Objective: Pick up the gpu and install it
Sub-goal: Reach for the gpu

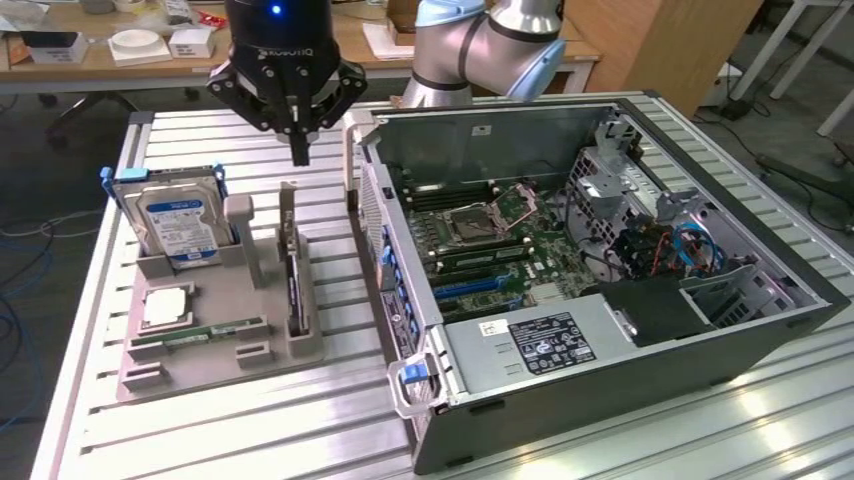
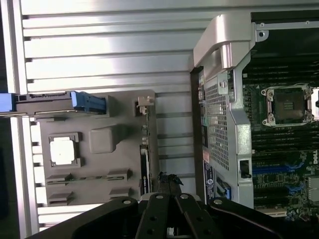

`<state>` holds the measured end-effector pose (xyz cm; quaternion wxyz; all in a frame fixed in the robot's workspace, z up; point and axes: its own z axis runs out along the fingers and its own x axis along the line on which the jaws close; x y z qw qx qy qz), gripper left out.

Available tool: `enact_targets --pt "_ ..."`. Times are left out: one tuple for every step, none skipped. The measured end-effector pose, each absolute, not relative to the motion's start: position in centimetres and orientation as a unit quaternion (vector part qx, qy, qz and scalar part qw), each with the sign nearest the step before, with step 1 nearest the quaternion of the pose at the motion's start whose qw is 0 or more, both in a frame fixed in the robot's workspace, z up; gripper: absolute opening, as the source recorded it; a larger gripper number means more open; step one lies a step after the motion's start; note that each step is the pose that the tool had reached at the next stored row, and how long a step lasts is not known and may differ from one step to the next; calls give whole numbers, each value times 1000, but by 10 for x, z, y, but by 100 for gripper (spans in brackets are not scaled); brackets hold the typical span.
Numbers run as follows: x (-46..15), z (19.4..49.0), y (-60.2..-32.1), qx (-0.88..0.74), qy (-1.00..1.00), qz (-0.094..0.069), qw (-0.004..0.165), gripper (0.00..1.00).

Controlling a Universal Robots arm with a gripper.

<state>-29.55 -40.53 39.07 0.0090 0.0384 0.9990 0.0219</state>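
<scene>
Item: single arm (image 1: pixel 483 45), silver-grey, entering from the far side of the scene behind the computer case (image 1: pixel 747 330) and reaching over toward the exterior view's left. Tool: black gripper (image 1: pixel 300 152), pointing straight down, fingers brought together at the tips and holding nothing; in the wrist view the gripper (image 2: pixel 168 178) shows its closed tips meeting just above the tray. Position: it hangs above the case-side edge of the grey tray (image 1: pixel 214 355), clear of everything on it, almost in line with the card below. Task thing: gpu (image 1: pixel 294 285), a thin black card standing on its long edge in a slot on the side of the tray nearest the case, its grey metal bracket at the far end, closest to the fingertips; seen edge-on in the wrist view, the gpu (image 2: pixel 144 167) runs along the tray's edge (image 2: pixel 99 114), with the gripper tips near its middle but apart from it. Other contents of the tray: hard drive (image 1: pixel 180 225) with blue label, upright in a holder at the far end, toward the exterior view's left; processor chip (image 1: pixel 167 305) lying flat in a recess; green memory stick (image 1: pixel 214 329) standing on edge nearer the front. Case: lying open on its side beside the tray, motherboard (image 1: pixel 534 240) exposed, processor socket (image 1: pixel 487 215) open, power supply (image 1: pixel 534 342) at the near end. Support: slatted aluminium table (image 1: pixel 254 430) under tray and case.
</scene>
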Motion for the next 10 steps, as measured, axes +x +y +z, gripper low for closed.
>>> enact_targets --pt "-297 391 -405 38 999 22 9 10" --pt "-299 391 -405 38 999 22 9 10" --pt "-300 391 -405 38 999 22 9 10" --pt "-302 391 -405 38 999 22 9 10" --pt "-303 391 -405 38 999 22 9 10" --pt "-305 391 -406 38 999 22 9 10" --pt "-307 391 -406 39 999 22 8 10" --pt "-309 390 -406 39 999 22 8 10" --pt "-310 390 -406 39 999 22 8 10" --pt "-312 390 -406 39 999 22 8 10"
